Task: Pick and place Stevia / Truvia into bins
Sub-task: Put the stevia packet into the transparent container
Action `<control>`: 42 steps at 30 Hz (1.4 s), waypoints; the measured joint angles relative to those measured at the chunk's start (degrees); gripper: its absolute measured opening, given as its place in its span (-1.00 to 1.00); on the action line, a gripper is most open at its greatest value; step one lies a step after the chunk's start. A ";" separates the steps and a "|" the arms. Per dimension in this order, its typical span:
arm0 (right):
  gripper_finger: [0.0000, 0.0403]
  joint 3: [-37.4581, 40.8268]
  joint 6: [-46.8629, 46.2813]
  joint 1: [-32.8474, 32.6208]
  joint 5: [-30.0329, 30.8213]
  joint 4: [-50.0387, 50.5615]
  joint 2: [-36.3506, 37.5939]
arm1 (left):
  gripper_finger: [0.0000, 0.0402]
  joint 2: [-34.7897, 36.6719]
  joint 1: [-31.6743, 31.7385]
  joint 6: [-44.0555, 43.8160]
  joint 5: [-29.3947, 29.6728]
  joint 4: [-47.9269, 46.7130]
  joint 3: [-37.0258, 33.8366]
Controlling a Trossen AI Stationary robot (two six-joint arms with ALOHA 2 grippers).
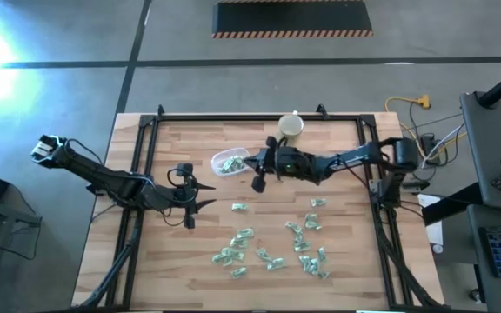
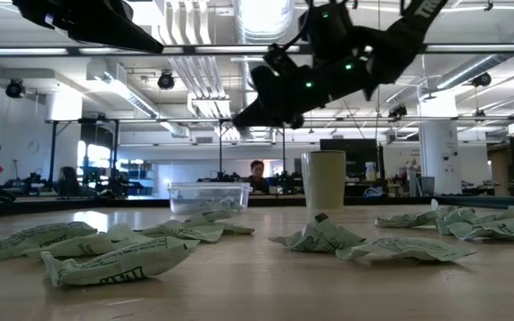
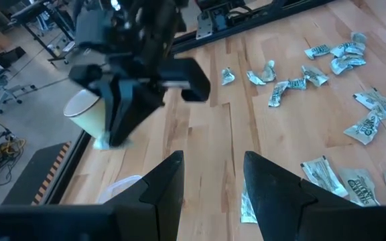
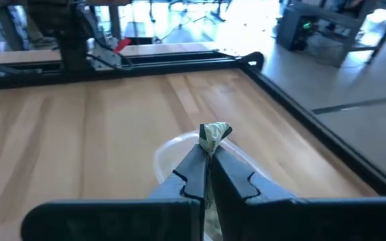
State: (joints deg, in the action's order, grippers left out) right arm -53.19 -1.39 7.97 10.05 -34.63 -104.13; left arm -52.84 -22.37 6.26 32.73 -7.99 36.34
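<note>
clenched jaws of the right gripper [image 4: 206, 155] pinch one crumpled pale green and white paper sachet [image 4: 214, 136] by its lower edge, so the packet stands clear above the fingertips and, by the look of it, will fall free once they part. just beyond and beneath those jaws sits the small clear plastic tub [image 1: 230, 162], a shallow rounded rectangle with a few sachets already inside; the grip looks staged for a drop into it. a taller beige cylindrical cup [image 1: 291, 127] stands near the tub, on its far side. the left gripper [image 3: 210, 184] hangs with its jaws parted and nothing between them, over bare pale wood planks of the table [image 1: 346, 278]. ahead of and beside those empty jaws lie the remaining scattered sachets [image 1: 272, 248], thin, creased and printed, flat or folded on the smooth boards.
</note>
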 joint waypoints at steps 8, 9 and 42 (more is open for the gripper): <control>-0.96 -16.24 -0.12 0.26 -1.07 14.60 -10.07 | -0.31 0.00 0.00 -0.02 0.00 0.00 -0.04; -0.96 -18.56 -0.13 0.38 -1.04 17.51 -11.22 | -0.31 0.00 -0.02 -0.02 -0.02 0.00 -0.07; -0.31 -25.64 4.84 2.57 -18.19 37.17 -12.60 | -0.31 0.00 -0.02 -0.07 -0.02 -0.02 -0.13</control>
State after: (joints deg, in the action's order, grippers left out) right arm -78.83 3.45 10.55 -8.15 2.54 -116.73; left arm -52.84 -22.39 6.20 32.71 -8.01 36.21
